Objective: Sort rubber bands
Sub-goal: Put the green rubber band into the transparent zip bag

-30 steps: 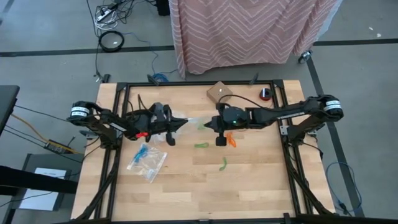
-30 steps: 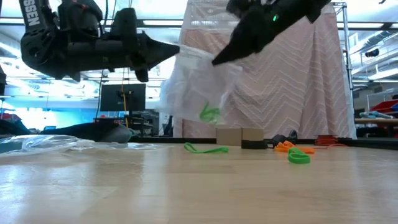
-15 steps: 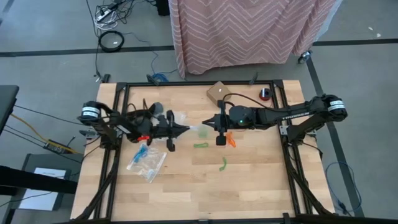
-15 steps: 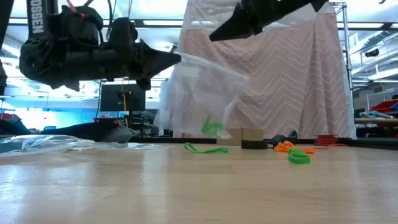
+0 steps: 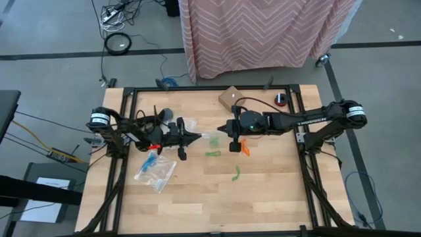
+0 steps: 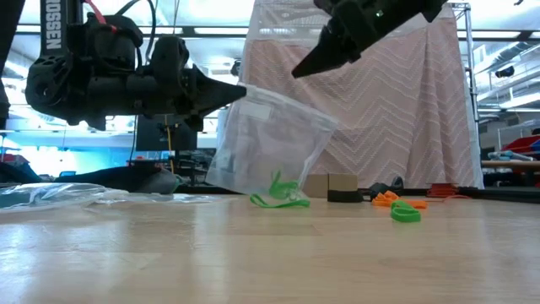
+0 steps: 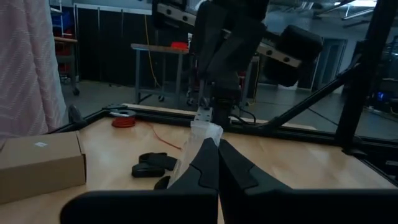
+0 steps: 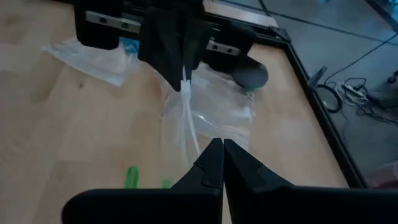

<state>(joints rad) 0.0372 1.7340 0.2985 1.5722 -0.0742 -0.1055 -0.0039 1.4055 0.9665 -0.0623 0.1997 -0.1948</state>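
Clearly unfinished: my left jaws (image 6: pixel 240 89), clamped shut, hold a clear bag (image 6: pixel 266 143) containing one green band (image 6: pixel 283 186); my right jaws are shut but empty. Other green bands (image 5: pixel 235 173) and orange bands (image 5: pixel 244 148) lie loose on the desk (image 5: pixel 263 191).

A small cardboard box (image 5: pixel 231 97) sits near the table's (image 5: pixel 276 191) far edge
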